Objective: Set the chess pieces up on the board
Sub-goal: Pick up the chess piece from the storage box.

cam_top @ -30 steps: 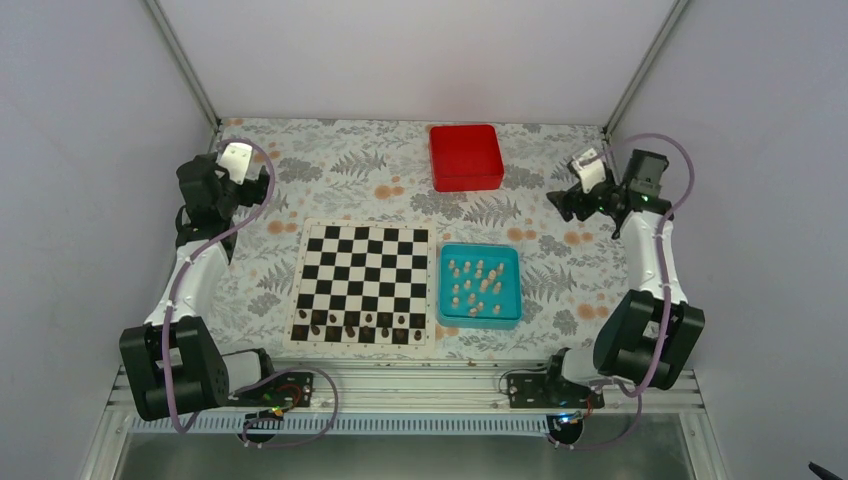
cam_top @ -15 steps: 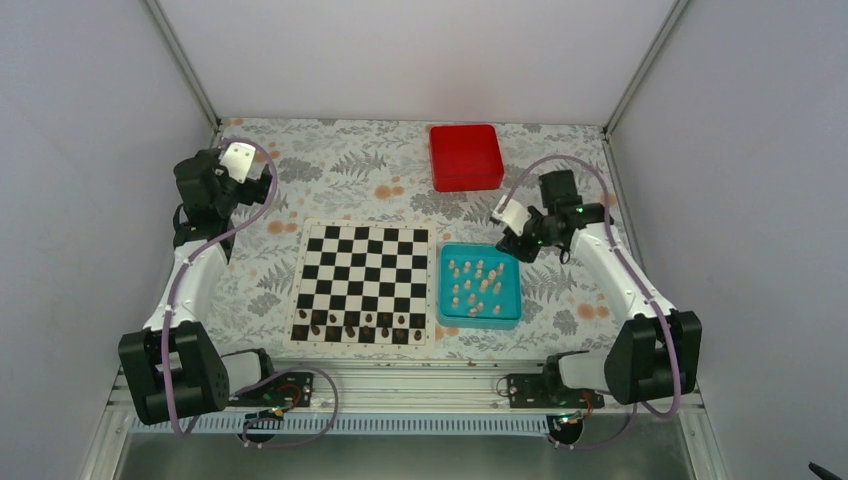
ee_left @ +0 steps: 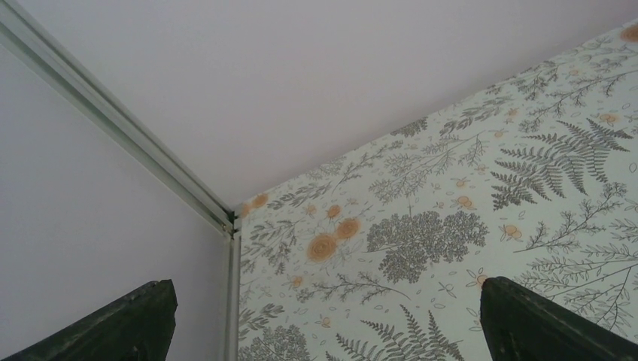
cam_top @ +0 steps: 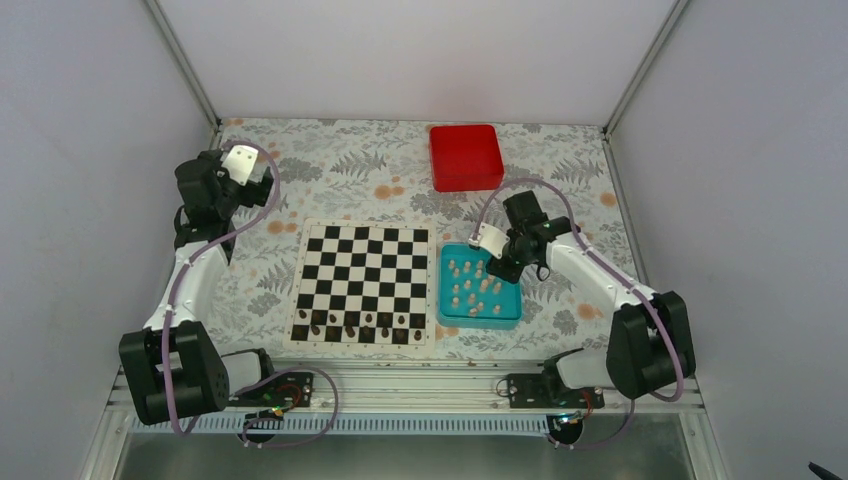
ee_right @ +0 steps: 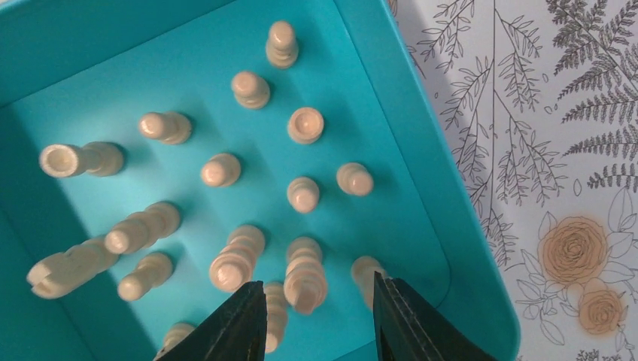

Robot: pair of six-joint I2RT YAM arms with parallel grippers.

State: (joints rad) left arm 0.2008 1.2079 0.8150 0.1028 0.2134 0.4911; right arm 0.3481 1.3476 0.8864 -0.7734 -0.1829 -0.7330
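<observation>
Top view: board (cam_top: pixel 364 283) sat mid-table (cam_top: pixel 330 170), dark pieces (cam_top: pixel 355 322) along its 6 o'clock edge. Teal tray (cam_top: pixel 478 322) lay just beside its 3 o'clock edge, with a narrow gap between. Red box (cam_top: pixel 465 157) at 12 o'clock, well apart. Chess pieces (ee_right: pixel 303 194) lay in the tray, nearly all upright. Right gripper (ee_right: pixel 316 289) pointed down over the tray's 1 o'clock part, jaws partly apart, straddling one piece without touching it. Left gripper (ee_left: pixel 325 289) at the 10 o'clock corner, spread wide.
</observation>
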